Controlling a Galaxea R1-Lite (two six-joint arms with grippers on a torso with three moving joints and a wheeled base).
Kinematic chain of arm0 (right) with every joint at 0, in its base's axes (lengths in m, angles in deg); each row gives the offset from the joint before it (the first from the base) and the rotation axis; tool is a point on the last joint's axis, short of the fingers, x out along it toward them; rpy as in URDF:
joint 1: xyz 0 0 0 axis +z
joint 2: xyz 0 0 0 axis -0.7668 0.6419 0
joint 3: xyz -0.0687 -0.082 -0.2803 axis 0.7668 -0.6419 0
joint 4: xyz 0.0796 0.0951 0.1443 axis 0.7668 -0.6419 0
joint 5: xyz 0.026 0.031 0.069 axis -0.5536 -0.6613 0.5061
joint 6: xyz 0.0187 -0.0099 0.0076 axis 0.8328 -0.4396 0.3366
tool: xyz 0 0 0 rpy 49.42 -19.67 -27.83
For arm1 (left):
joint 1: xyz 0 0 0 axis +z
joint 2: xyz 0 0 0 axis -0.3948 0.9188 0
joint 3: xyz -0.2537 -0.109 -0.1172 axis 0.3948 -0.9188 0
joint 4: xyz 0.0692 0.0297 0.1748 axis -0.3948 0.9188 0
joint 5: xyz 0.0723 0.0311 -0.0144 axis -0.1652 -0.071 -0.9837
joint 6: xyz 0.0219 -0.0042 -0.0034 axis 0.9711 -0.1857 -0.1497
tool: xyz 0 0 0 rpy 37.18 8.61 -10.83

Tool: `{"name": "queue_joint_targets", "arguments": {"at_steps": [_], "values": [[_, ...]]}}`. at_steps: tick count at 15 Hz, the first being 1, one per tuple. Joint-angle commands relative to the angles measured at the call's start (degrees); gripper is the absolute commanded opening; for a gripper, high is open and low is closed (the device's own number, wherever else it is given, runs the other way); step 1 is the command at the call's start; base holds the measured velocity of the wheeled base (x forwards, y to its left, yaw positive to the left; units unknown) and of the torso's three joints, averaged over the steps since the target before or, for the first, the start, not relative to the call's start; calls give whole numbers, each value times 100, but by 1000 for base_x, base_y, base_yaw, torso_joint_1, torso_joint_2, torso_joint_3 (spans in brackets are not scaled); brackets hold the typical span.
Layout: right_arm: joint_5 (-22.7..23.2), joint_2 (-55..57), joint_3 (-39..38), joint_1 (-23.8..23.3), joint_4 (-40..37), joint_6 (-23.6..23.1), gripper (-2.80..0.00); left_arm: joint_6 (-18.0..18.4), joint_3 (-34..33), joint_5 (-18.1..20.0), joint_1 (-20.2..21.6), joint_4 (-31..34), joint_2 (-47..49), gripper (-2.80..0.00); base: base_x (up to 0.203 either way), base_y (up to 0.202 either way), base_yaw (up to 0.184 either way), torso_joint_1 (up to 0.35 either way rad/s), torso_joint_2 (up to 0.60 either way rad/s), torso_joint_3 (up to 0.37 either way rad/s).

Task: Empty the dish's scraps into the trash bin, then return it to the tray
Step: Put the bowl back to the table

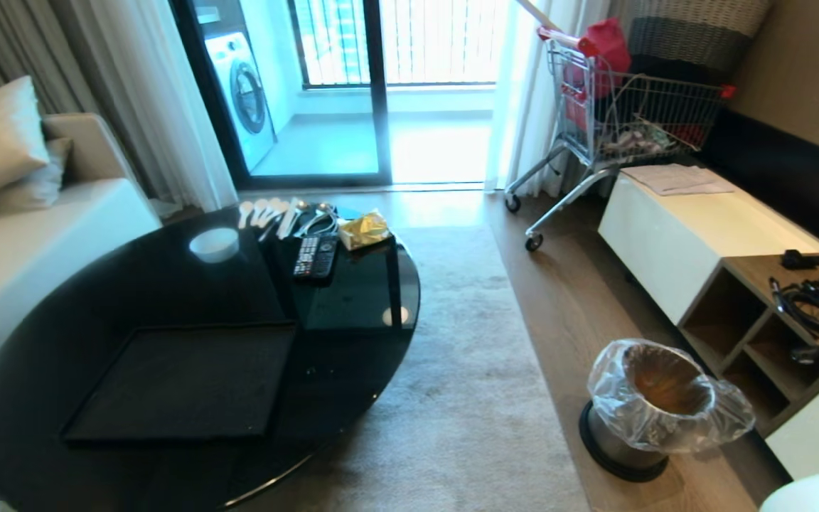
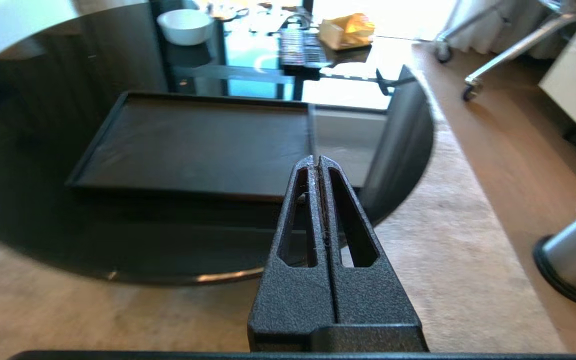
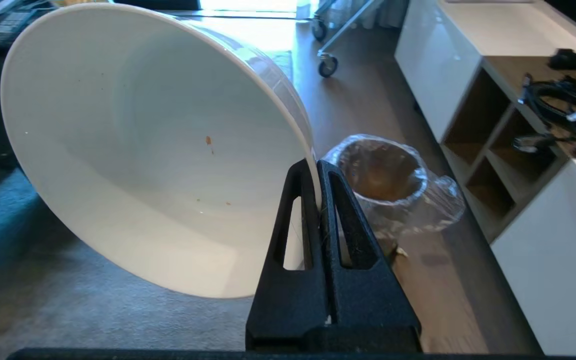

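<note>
The right gripper [image 3: 316,167] pinches the rim of the dish [image 3: 153,150], a glossy white deep bowl tipped on its side above the carpet, bare but for a few orange specks; the bin [image 3: 390,180] stands on the floor beyond; the left gripper [image 2: 316,162] is closed on nothing, near the tray [image 2: 193,142], which lies bare on the table [image 1: 189,284].

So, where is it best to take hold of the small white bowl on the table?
Probably at the rim of the small white bowl, coming down from above, one finger inside the wall and one outside. It stands upright and open. The right claw already grips the dish this way.
</note>
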Motion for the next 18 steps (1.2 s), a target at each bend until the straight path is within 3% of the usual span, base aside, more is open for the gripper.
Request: {"name": "queue_joint_targets", "arguments": {"at_steps": [1, 14, 18], "values": [[5, 7, 0, -2, 0, -6, -280, 2, 0, 0, 0, -2, -2, -280, -1, -10, 170, 2, 7, 2], [-4, 7, 0, -2, 0, -19, -280, 4, 0, 0, 0, -2, 3, -280, -1, -10, 169, 1, 3, 3], [-13, 7, 0, -2, 9, 199, -280, 4, 0, 0, 0, -2, -1, -280, 0, -6, 125, 1, 1, 5]]}}
